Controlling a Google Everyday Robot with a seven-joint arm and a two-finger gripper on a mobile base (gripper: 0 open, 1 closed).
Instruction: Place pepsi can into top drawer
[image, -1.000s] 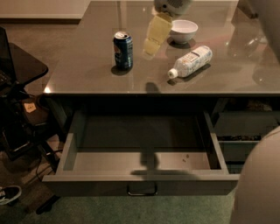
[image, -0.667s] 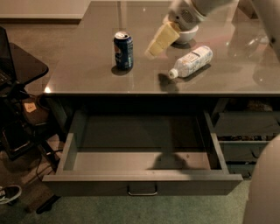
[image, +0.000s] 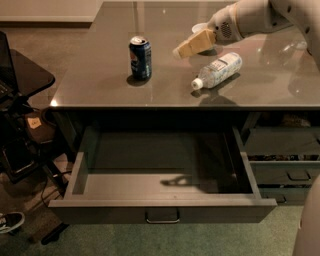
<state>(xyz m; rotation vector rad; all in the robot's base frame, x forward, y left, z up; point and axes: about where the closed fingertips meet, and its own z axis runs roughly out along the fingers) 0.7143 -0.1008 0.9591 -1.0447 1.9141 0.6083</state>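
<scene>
Can: small dark blue pepsi can (image: 140, 58) with a silver top, upright near the front-left corner of the grey tabletop (image: 95, 86).
Drawer: wide grey metal top drawer (image: 165, 211), pulled out below the front edge.
Gripper: tan gripper (image: 181, 50) over mid-table, right of the can and apart from it; cannot tell whether spread or pressed together.

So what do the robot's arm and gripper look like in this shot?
The arm is a smooth, rounded, off-white shell with a dark speckled round patch near the wrist. The gripper, over the table near the pepsi can, is pale tan and wedge-shaped, tapering to its tip. No cables or lettering show.
</scene>
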